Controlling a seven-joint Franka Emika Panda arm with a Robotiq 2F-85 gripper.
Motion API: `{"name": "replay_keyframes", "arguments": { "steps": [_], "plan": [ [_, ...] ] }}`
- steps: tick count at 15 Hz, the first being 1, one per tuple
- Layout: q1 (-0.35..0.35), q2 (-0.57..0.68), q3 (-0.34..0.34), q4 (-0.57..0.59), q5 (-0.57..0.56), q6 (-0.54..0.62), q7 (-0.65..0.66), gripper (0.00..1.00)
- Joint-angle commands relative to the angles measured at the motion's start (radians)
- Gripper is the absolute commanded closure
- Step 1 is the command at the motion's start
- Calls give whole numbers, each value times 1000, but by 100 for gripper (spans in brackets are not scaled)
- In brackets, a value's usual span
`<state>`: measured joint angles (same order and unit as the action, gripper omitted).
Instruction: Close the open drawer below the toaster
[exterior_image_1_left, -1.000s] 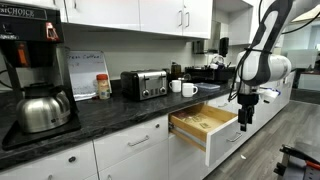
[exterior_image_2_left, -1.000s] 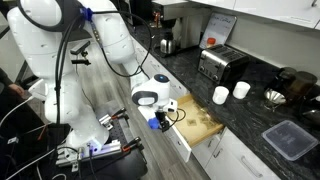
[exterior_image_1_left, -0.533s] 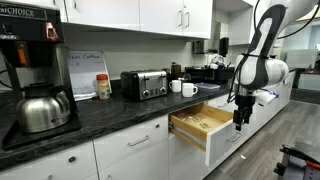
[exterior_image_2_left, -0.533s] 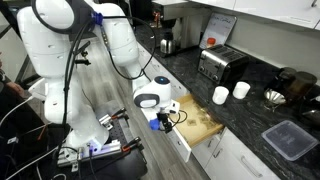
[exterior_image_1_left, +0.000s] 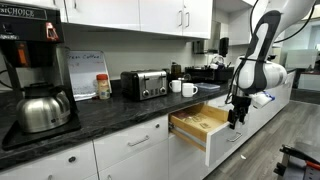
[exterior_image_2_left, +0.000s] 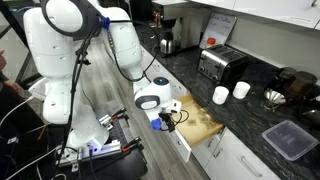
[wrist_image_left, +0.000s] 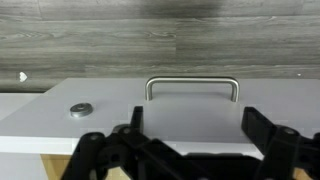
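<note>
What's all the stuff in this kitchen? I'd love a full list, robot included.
drawer: one, white front, wood inside, open below the counter
toaster: one, black and chrome, on the counter
mugs: two, white, counter above the drawer
coffee maker: one, black, counter end
steel pot: one, silver, under the coffee maker
jar: one, red-topped, beside the toaster
lidded container: one, grey, on the counter
counter: one, dark
cabinets: several, white, above and below the counter
arm: one, white
gripper: one, black, open, at the drawer's front
</note>
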<state>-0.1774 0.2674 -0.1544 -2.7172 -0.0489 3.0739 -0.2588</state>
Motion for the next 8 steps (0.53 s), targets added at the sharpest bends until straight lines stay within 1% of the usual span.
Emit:
{"name": "replay_keyframes", "arguments": {
  "steps": [1,8],
  "plan": [
    [-55,52,53,36,-2,59,2,0],
    [-94,113,91,130,-17,114,7,0]
  ]
}}
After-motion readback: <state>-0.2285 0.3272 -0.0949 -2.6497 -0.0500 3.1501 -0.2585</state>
